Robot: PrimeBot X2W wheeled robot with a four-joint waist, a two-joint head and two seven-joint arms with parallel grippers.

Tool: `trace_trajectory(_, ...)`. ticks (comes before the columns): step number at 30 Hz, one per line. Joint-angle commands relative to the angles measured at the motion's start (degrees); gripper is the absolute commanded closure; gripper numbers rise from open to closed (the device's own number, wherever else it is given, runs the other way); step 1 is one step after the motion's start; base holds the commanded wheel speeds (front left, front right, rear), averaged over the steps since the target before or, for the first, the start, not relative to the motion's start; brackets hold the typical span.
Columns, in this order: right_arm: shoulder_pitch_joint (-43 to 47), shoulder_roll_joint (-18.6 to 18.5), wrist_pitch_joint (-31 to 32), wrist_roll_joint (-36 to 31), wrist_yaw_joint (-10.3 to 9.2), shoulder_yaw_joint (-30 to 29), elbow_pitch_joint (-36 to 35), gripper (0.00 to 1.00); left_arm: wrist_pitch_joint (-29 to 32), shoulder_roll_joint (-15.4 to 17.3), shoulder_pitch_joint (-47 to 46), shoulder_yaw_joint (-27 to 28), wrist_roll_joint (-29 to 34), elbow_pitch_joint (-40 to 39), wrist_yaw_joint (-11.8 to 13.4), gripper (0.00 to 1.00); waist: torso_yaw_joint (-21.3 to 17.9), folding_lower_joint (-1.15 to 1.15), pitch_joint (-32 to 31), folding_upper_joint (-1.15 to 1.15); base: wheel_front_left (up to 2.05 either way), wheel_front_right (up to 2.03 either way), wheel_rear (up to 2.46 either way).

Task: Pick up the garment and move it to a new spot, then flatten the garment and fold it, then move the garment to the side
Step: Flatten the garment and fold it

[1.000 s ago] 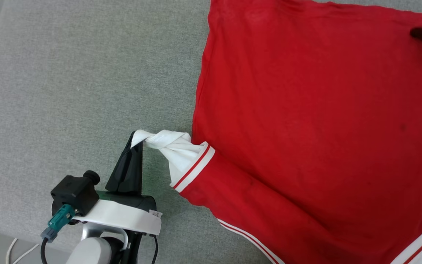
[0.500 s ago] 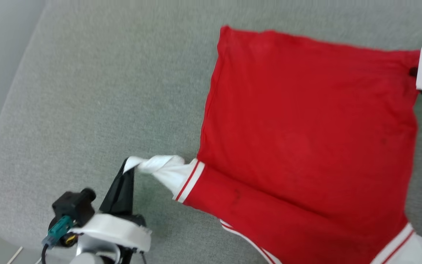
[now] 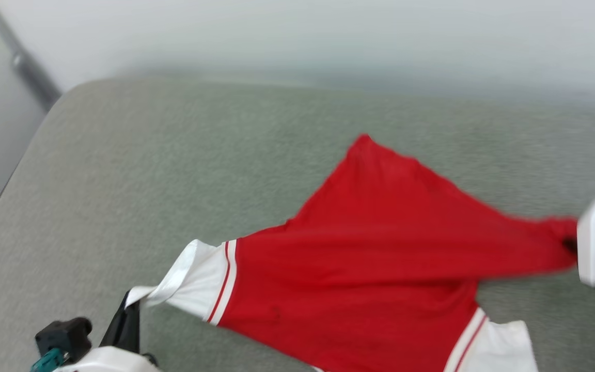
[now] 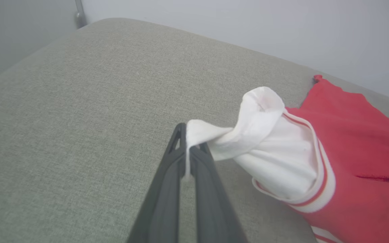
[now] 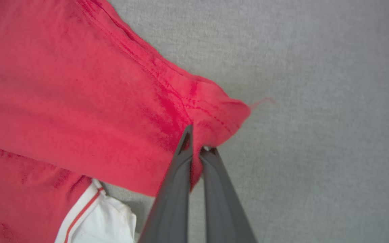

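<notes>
Thin red jersey (image 3: 370,258) pulled taut over coarse grey woven surface (image 3: 147,181), left gripper (image 4: 188,148) clamped on twisted white sleeve end (image 4: 265,135), right gripper (image 5: 197,141) clamped on stitched red hem corner (image 5: 221,114)

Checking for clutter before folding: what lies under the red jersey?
The grey fabric surface shows all around the jersey; the patch directly beneath its cloth is covered.

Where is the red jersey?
The jersey is right of centre in the head view, over the grey cushion, stretched between the left gripper and the right gripper.
</notes>
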Motion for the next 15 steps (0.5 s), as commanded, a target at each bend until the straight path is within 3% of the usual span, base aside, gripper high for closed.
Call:
trace_trajectory(1, 3.2, -0.5, 0.0, 0.4, -0.02, -0.9, -1.6, 1.0, 0.2, 0.5, 0.8, 0.5, -0.3, 0.2, 0.2, 1.0, -3.7, 0.01, -3.4, 0.0, 0.0, 0.0, 0.0)
trace_trajectory(6, 17.6, 1.4, 0.6, 0.8, -0.02, -6.2, -10.0, 1.0, 1.0, 2.3, 3.2, 2.3, -1.2, 0.2, 0.9, 1.0, -6.6, 0.01, -4.8, 0.0, 0.0, 0.0, 0.0)
trace_trajectory(13, 35.5, 9.3, -0.4, -0.9, -0.03, -14.3, -19.6, 1.0, 1.5, 3.3, 4.9, 3.3, -1.8, -0.3, 1.8, 1.0, -9.0, 0.01, -4.4, 0.0, 0.0, 0.0, 0.0)
trace_trajectory(14, 37.1, 10.6, -1.1, -1.1, -0.02, -15.0, -20.9, 0.74, 1.5, 3.3, 5.0, 3.4, -1.8, -0.4, 1.9, 1.0, -9.3, 0.01, -4.3, 0.0, 0.0, 0.0, 0.0)
trace_trajectory(15, 38.5, 11.6, -2.0, -1.7, -0.02, -15.6, -22.0, 0.0, 1.6, 3.3, 5.1, 3.4, -1.9, -0.6, 1.9, 1.0, -9.5, 0.01, -4.1, 0.0, 0.0, 0.0, 0.0)
